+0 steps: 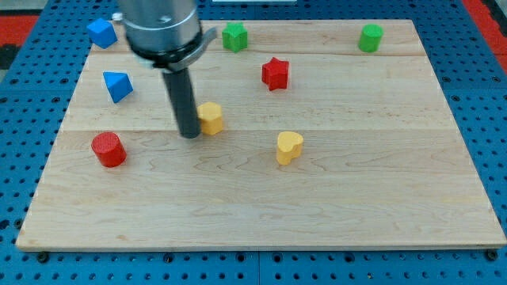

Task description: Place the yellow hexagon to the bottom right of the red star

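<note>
The yellow hexagon (211,118) sits left of the board's middle. My tip (190,134) rests on the board right against the hexagon's left side. The red star (275,74) lies up and to the right of the hexagon, in the upper middle of the board. The dark rod rises from my tip to the arm's grey body at the view's top left.
A yellow heart (289,147) lies right of the hexagon, below the star. A red cylinder (108,150) sits at the left. Two blue blocks (117,85) (101,32) are at upper left. Two green blocks (234,36) (370,38) are near the top edge. The wooden board (356,198) ends on all sides.
</note>
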Available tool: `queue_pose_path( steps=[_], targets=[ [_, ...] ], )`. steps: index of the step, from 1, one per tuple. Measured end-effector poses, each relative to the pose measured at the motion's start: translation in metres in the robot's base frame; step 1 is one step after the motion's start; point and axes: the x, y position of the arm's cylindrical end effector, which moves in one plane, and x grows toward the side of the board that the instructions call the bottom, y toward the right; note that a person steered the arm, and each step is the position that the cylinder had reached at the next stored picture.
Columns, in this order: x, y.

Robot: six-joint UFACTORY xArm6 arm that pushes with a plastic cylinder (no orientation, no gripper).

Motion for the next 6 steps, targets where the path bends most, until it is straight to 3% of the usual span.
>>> queue_pose_path(
  steps=[1,2,4,5,6],
  targets=[
    [-0.011,0.077],
    [-0.011,0.093],
    [0.007,-0.029],
    [-0.015,-0.041],
    [-0.030,0.016]
  ],
)
